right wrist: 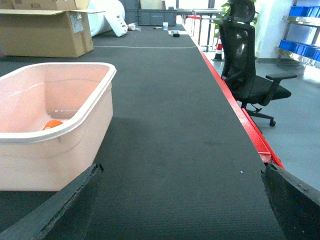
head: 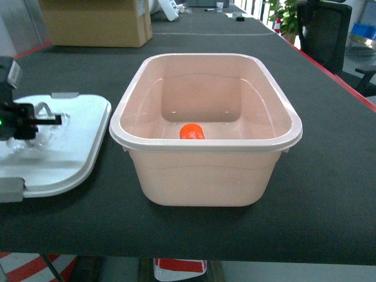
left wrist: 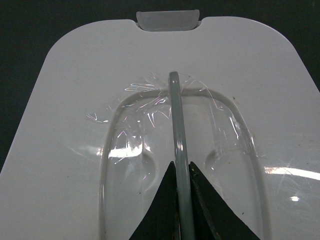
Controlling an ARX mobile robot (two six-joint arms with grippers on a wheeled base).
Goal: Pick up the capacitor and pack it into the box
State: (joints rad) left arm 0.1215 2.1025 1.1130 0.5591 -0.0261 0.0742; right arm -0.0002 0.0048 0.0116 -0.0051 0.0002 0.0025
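Head view: the grey handle (head: 44,111) of the white lid (head: 70,147) is being pinched by the left gripper (head: 50,120), beside the box (head: 205,150) holding the orange capacitor (head: 191,131). The lid should be lifted level. Only the right wrist view shows the right gripper (right wrist: 180,200), spread wide.

Dark bench (head: 329,194) with background clutter.
A brown cardboard carton (head: 97,22) sits at the bench's far left; a black office chair (right wrist: 247,65) stands beyond its red right edge.
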